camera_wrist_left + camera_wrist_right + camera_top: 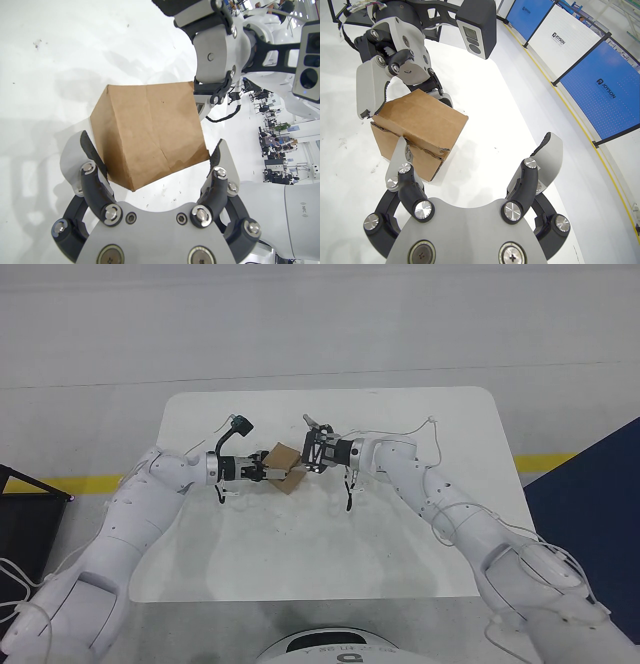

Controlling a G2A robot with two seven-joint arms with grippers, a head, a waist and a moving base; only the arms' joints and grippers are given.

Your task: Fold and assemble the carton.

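Note:
A small brown carton (284, 467) stands near the middle of the white table, folded into a box shape with a rough flap seam (425, 148) facing the right wrist camera. My left gripper (264, 471) straddles it from the left. Both of its pads stand open on opposite sides of the carton (150, 132), one fingertip (366, 110) at an upper corner. My right gripper (311, 453) is open on the carton's other side. One of its fingers (400, 152) rests against the flap seam, and the other finger (551, 150) hangs free over bare table.
The white table (420, 554) has free room all around the carton, and its rounded edge (570, 175) is well off. A black frame (20, 494) stands on the floor to the left. Blue panels (602, 87) line the far side of the floor.

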